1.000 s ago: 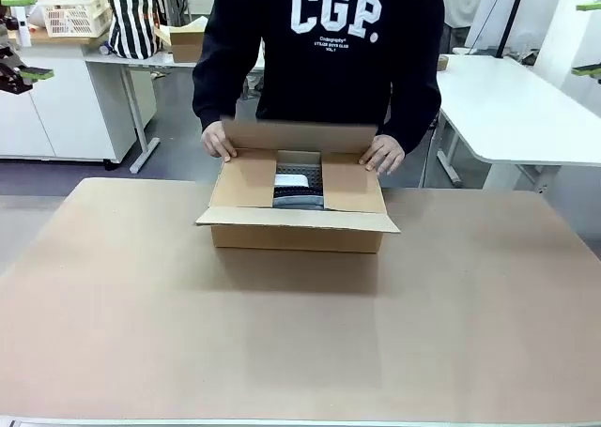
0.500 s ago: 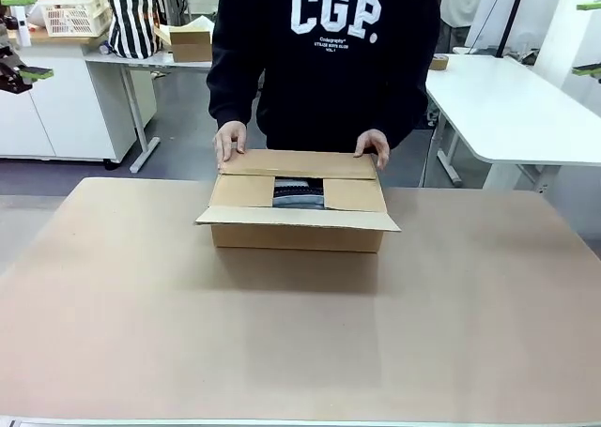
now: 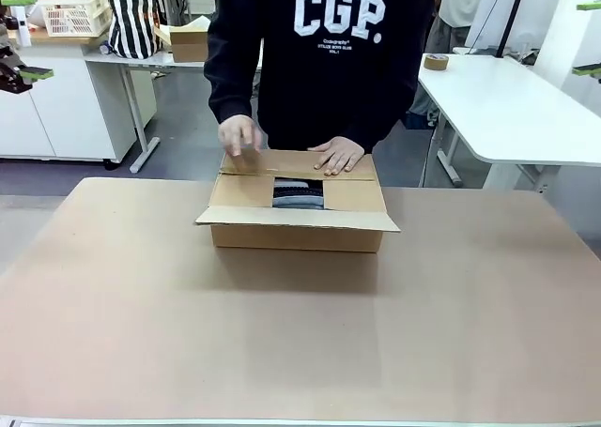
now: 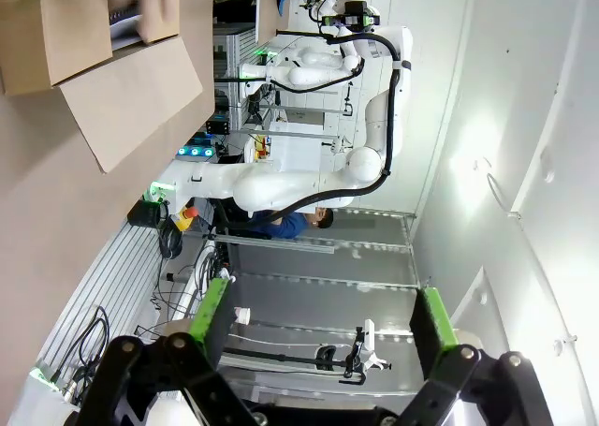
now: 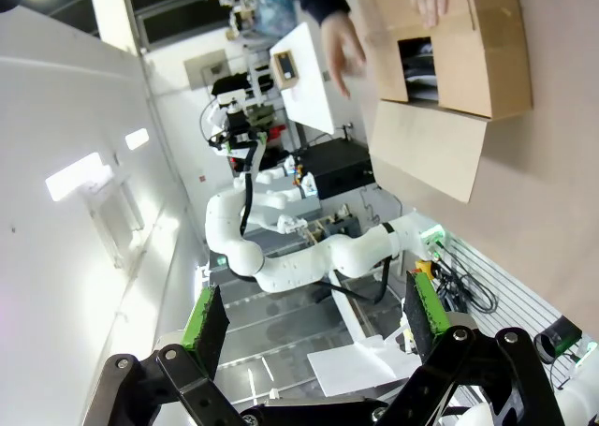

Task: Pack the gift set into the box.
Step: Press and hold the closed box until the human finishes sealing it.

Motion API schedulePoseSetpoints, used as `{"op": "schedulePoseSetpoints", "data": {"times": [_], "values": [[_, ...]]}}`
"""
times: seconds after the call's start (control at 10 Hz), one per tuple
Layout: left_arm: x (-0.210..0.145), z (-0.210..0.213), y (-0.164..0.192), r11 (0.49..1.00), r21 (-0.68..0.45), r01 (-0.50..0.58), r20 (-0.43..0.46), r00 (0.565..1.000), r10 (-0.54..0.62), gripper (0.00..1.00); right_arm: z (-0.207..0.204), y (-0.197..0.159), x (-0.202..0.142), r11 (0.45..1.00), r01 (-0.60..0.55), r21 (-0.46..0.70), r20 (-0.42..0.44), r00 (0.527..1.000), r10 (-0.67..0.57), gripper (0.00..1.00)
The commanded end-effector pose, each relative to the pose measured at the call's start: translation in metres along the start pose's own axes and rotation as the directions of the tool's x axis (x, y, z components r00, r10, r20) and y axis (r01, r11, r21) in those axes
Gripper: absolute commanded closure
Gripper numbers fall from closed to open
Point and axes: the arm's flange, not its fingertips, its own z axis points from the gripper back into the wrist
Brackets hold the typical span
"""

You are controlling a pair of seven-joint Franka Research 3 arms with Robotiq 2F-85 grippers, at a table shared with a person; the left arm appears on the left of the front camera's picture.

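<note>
The box (image 3: 298, 211) stands on the table's far middle, its near flap hanging outward and its side flaps folded in. The person presses the far flap down with one hand (image 3: 336, 155); the other hand (image 3: 240, 134) is blurred just above it. Through the gap between the flaps I see a strip of the gift set (image 3: 298, 194). My left gripper (image 3: 38, 35) hangs open, high at the left edge, far from the box. My right gripper (image 3: 584, 38) is open at the right edge. The wrist views show the box (image 4: 56, 33) (image 5: 459, 51) far beyond the open fingers (image 4: 211, 318) (image 5: 421, 314).
The brown table top (image 3: 300, 352) lies bare in front of the box. Behind the person stand a white table (image 3: 526, 108) with a tape roll (image 3: 435, 62), and another table with a small brown carton (image 3: 191, 40) and a basket (image 3: 73, 12).
The person has folded the far flap down onto the box. One hand slid toward the flap's middle and the other lifted off. Both grippers stayed put.
</note>
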Motion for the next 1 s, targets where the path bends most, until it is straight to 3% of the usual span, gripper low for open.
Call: {"op": "schedulePoseSetpoints", "data": {"times": [0.0,0.9], "values": [[-0.0057,0.0065,-0.0025,1.0,-0.019,0.007,0.001,1.0,-0.007,0.0,-0.0025,0.0009,-0.002,1.0,0.002,-0.014,-0.005,1.0,-0.002,0.0],[-0.0057,0.0065,-0.0025,1.0,-0.019,0.007,0.001,1.0,-0.007,0.0,-0.0025,0.0009,-0.002,1.0,0.002,-0.014,-0.005,1.0,-0.002,0.0]]}}
